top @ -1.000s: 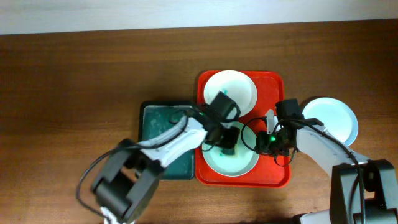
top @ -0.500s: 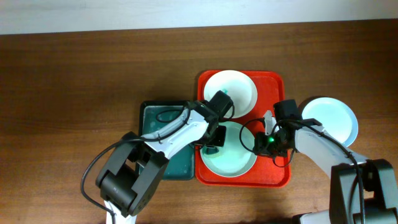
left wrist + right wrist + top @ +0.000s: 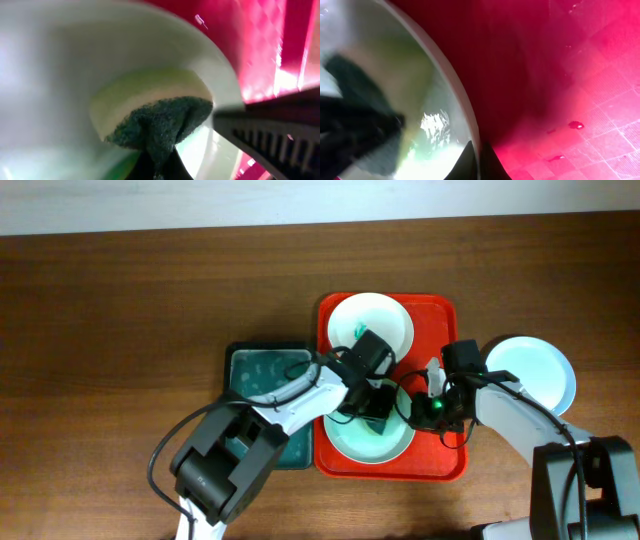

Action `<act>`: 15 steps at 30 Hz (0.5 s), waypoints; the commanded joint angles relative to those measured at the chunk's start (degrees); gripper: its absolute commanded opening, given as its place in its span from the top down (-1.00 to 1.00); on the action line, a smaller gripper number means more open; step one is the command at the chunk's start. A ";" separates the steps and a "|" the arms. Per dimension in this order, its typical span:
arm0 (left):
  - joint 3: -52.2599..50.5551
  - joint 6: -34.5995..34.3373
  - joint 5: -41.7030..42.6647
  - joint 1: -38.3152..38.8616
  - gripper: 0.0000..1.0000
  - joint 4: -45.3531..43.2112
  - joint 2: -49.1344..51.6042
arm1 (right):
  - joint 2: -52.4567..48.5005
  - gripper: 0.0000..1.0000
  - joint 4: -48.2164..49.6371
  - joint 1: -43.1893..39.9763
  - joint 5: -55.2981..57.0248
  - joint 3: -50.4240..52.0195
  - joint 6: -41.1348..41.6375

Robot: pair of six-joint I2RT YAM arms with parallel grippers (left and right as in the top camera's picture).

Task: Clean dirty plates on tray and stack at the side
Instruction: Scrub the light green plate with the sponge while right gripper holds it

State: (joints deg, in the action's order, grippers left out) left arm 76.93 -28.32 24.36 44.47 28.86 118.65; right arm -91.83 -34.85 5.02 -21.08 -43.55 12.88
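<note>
As right fingers (image 3: 466, 164) pinch its rim, green plate (image 3: 352, 444) holds sponge (image 3: 159, 121).

Glossy, wet green plate (image 3: 50, 75) – rough fibrous sponge (image 3: 160, 120) – textured red plastic tray (image 3: 600, 100).

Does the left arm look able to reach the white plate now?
Probably yes: the white plate lies mostly uncovered just beyond the left gripper, which holds a sponge on the green plate.

A wooden table (image 3: 120, 300) of dark reddish brown is seen from overhead, its grain run left to right and evenly lit. Beyond its far edge a pale strip (image 3: 300, 200) is shown — wall or floor cannot be told.
</note>
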 commanded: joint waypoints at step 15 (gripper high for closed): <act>0.37 1.60 -30.67 -7.19 1.00 18.51 -3.72 | -0.15 0.91 -0.04 0.00 2.21 0.79 -0.15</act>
State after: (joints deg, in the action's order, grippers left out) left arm 78.26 -27.46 7.84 37.95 46.63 115.63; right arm -91.85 -34.63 5.32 -21.63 -43.48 12.93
